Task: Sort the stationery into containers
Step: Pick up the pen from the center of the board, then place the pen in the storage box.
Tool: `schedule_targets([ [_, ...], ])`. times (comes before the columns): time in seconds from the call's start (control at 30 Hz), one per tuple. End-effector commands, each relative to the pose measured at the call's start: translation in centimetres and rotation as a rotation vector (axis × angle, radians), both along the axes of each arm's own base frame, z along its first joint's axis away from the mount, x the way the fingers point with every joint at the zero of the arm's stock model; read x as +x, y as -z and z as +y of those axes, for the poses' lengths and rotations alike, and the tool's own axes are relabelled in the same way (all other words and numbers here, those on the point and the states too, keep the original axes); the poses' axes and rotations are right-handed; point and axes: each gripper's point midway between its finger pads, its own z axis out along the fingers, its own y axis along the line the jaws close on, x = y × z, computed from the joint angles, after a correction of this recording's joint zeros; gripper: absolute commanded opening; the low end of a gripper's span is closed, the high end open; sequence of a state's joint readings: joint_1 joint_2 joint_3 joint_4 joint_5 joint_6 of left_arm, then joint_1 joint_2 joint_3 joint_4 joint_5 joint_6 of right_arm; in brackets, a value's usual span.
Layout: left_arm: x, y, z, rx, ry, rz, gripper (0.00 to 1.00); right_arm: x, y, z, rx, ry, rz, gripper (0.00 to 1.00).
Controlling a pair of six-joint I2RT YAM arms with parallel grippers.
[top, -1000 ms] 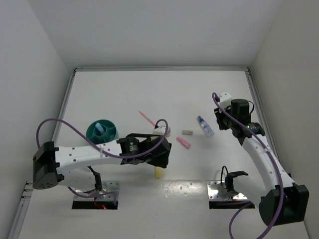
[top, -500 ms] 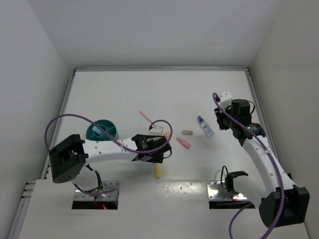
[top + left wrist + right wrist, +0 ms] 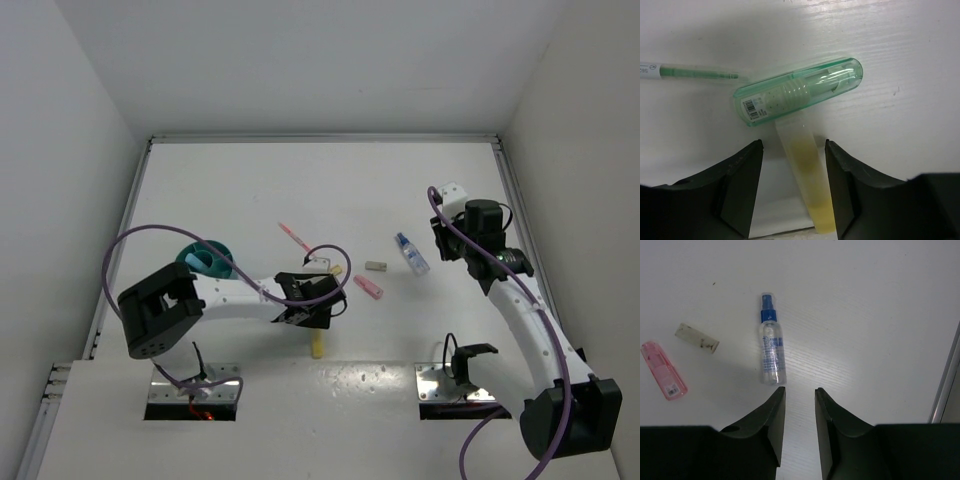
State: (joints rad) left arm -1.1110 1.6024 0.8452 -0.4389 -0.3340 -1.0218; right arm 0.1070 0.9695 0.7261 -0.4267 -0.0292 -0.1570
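My left hand (image 3: 793,147) is close over the counter (image 3: 250,190) and it is spread, one finger on each side of the yellow marker (image 3: 805,180). It pinches nothing: I see a gap between each finger and the marker. The yellow marker lies along the line of my fingers, with the yellow end toward my wrist and the pale end ahead of my fingertips. At this pale end a green marker (image 3: 797,90) with a clear shell lies across it. I cannot tell if the two touch. A thin green pen (image 3: 690,72) lies beyond the pale end and to the left, with its tip near the green marker.

From above, only the near end of the yellow marker (image 3: 317,346) shows below my left hand (image 3: 312,318). The cup (image 3: 200,258) stands well to the left of the yellow marker and further back, partly behind my cable. A red pen (image 3: 294,236) lies behind the yellow marker, well apart. The pink marker (image 3: 368,288) is to its right and a little back. The eraser (image 3: 375,266) is further back, and the bottle (image 3: 411,253) is more to the right.

My right hand (image 3: 442,240) hovers far to the right of the yellow marker and holds nothing. Its fingers are only slightly apart, and the counter shows between them. The bottle lies on its side just ahead of these fingertips.
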Motion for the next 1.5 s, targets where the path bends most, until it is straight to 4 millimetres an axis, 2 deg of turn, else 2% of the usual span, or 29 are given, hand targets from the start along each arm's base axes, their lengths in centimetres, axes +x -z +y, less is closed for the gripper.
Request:
schedule_targets([
  [0.0,0.1,0.4,-0.7,-0.021,0.001,0.002,0.58,0.9,-1.9,0.1,0.011,0.009,-0.069,0.30],
  [0.07,0.2,0.8,-0.6,-0.011,-0.012,0.002,0.56,0.9,-1.9,0.1,0.011,0.009,-0.069,0.30],
  [0.17,-0.2,1.3,-0.9,-0.001,-0.015,0.003,0.45,0.9,-1.9,0.1,0.011,0.009,-0.069,0.30],
  [0.33,-1.0,2.4,-0.9,0.029,-0.004,0.021,0.42,0.9,-2.2,0.1,0.012,0.009,-0.078,0.30],
  [0.4,-1.1,2.7,-0.9,0.036,-0.008,0.018,0.36,0.9,-2.2,0.1,0.012,0.009,-0.078,0.30],
  [0.43,-1.1,2.7,-0.9,0.037,-0.008,0.018,0.29,0.7,-1.8,0.1,0.011,0.009,-0.069,0.30],
  [0.47,-1.5,2.5,-0.9,0.037,0.003,0.018,0.25,0.9,-2.2,0.1,0.013,0.009,-0.087,0.30],
  [0.53,-1.2,0.8,-1.9,0.008,0.009,-0.009,0.16,0.9,-2.2,0.1,0.014,0.009,-0.087,0.30],
  [0.57,-1.4,0.2,-1.7,0.023,0.015,-0.018,0.12,0.9,-2.2,0.1,0.014,0.009,-0.087,0.30],
  [0.63,-0.8,-2.8,-2.6,-0.017,0.013,-0.074,0.05,0.9,-2.2,0.1,0.014,0.009,-0.087,0.30],
  [0.7,-0.6,-5.2,-2.3,-0.020,0.010,-0.105,0.05,0.9,-2.2,0.1,0.014,0.009,-0.087,0.30],
  [0.73,0.2,-8.4,-2.9,-0.081,-0.007,-0.161,0.04,0.9,-2.2,0.1,0.014,0.009,-0.087,0.30],
  [0.77,0.7,-10.1,-2.8,-0.097,-0.020,-0.192,0.04,0.9,-2.2,0.1,0.014,0.009,-0.087,0.30],
  [0.8,0.9,-11.5,-1.8,-0.080,-0.034,-0.218,0.04,0.9,-2.2,0.1,0.014,0.009,-0.087,0.30],
  [0.83,2.3,-14.2,-1.1,-0.088,-0.085,-0.308,0.04,0.9,-2.2,0.1,0.014,0.009,-0.087,0.30],
  [0.87,3.5,-16.7,0.6,-0.107,-0.142,-0.372,0.00,0.9,-2.2,0.1,0.014,0.009,-0.087,0.30],
  [0.9,4.1,-17.8,3.0,-0.073,-0.207,-0.414,0.00,0.9,-2.2,0.1,0.014,0.009,-0.087,0.29],
  [0.97,6.7,-21.8,8.8,-0.026,-0.395,-0.604,0.00,0.8,-2.2,0.2,0.019,0.002,-0.087,0.21],
  [1.0,6.8,-22.2,12.0,0.014,-0.497,-0.647,0.00,0.8,-2.2,0.2,0.019,0.002,-0.087,0.10],
  [1.07,7.7,-24.3,16.9,0.084,-0.636,-0.797,0.00,0.8,-2.2,0.2,0.019,0.002,-0.087,0.03],
  [1.1,8.0,-24.9,19.4,0.108,-0.724,-0.837,0.00,0.8,-2.2,0.2,0.019,0.002,-0.087,0.03],
  [1.2,7.9,-27.4,25.1,0.191,-0.891,-0.962,0.00,0.7,-2.0,0.4,0.024,-0.006,-0.077,0.03],
  [1.27,8.3,-28.0,26.6,0.275,-0.921,-0.986,0.00,0.6,-2.0,0.5,0.029,-0.013,-0.076,0.03],
  [1.3,8.3,-28.3,28.0,0.325,-0.970,-1.005,0.00,0.6,-2.0,0.5,0.029,-0.013,-0.076,0.03],
  [1.33,8.8,-28.6,28.1,0.313,-1.006,-1.025,0.00,0.6,-2.0,0.5,0.029,-0.013,-0.076,0.03],
  [1.4,9.2,-28.1,29.2,0.409,-1.021,-1.008,0.00,0.6,-2.0,0.5,0.029,-0.013,-0.076,0.03],
  [1.47,9.6,-27.2,29.2,0.457,-1.013,-0.999,0.00,0.6,-2.0,0.5,0.029,-0.013,-0.076,0.03],
])
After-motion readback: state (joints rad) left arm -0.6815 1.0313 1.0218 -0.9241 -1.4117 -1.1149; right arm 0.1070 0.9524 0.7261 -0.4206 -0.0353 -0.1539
